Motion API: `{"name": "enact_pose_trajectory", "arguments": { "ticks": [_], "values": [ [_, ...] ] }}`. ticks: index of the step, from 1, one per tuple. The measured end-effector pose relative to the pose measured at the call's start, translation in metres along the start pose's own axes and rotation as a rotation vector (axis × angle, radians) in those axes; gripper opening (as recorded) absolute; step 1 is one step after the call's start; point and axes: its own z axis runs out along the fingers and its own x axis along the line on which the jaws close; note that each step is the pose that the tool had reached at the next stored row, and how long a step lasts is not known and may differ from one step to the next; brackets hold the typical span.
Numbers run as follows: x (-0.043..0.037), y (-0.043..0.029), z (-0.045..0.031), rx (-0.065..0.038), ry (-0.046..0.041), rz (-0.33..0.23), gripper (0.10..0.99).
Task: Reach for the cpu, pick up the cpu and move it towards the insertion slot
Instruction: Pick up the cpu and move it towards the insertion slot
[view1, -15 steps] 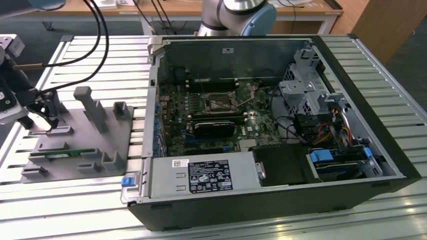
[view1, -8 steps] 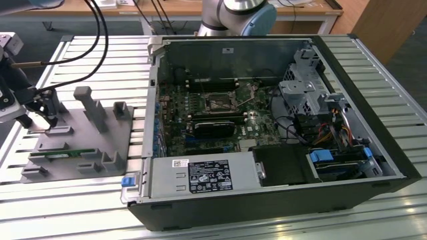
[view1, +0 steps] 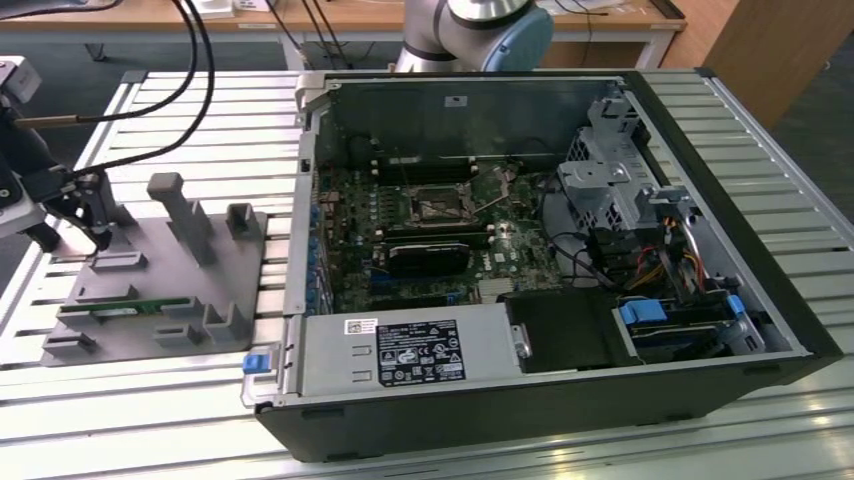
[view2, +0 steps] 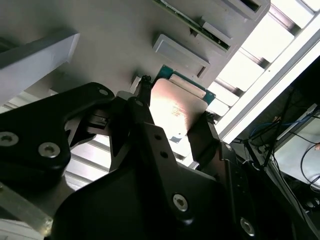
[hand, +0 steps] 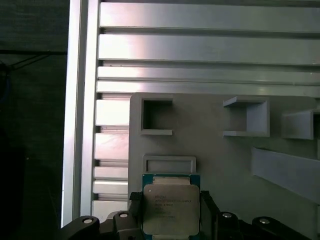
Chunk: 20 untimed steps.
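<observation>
Cpu (hand: 171, 207) (just one) sits clamped between the gripper's (hand: 170, 210) two fingers (hand: 207, 206).

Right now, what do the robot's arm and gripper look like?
In the exterior view the arm has rounded silver-grey joints with a pale blue cap. Black cables loop down toward its tool end. In both wrist views the gripper is matte black, built of angular plates with silver screw heads.

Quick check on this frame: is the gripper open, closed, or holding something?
Gripper: closed on the cpu, with a finger against each side of it, at the grey fixture.
</observation>
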Motion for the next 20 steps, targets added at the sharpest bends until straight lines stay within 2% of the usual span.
{"name": "enact_pose_trajectory", "arguments": {
  "ticks": [9,20],
  "values": [
    [0.0001,0.0008,-0.0183,0.000,0.0001,0.000,0.541],
    [0.0001,0.0012,-0.0278,0.000,0.0001,0.000,0.541]
  ]
}}
